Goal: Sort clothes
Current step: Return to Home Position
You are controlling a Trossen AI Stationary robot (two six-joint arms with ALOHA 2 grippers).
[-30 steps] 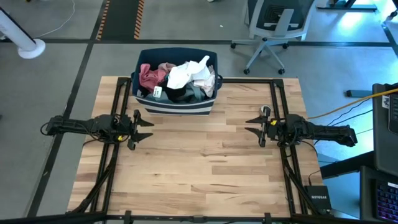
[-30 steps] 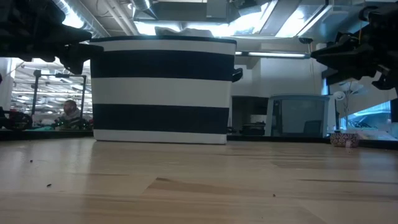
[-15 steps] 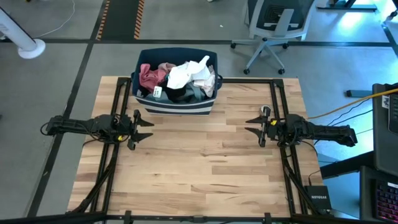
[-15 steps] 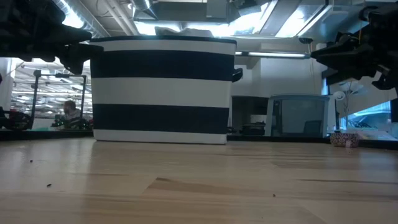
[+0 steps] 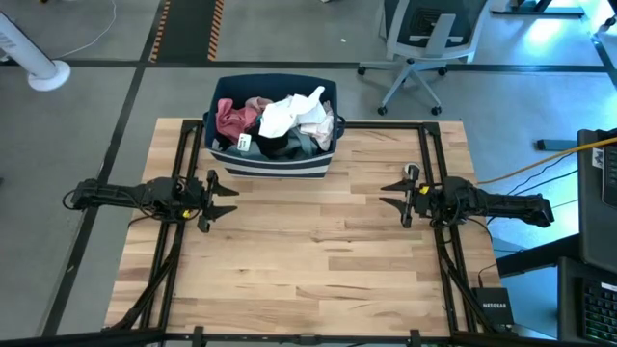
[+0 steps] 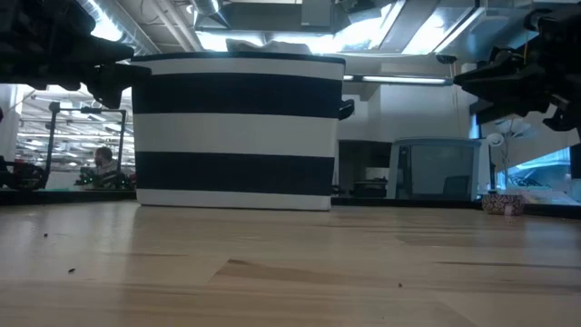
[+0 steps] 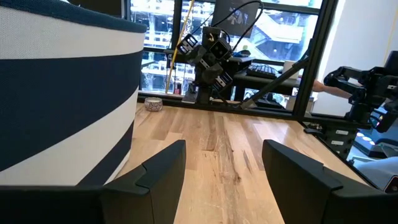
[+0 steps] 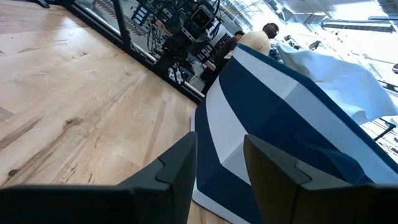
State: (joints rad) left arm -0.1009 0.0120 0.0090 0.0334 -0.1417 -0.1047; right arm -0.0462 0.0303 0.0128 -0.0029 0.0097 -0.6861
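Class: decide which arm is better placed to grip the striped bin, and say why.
Probably left: the left gripper hangs open just short of the bin, near its front corner; the right gripper, also open, sits farther from it.

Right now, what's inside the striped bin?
Clothes fill the bin: a pink piece at left, a white piece on top, a dark piece and a teal piece nearer the arms. Anything beneath is covered.

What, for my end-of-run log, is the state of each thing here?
Striped bin: upright at the far edge of the table, filled.
Clothes: piled inside the bin.
Left gripper: open, empty, over the table's left side.
Right gripper: open, empty, over the table's right side.
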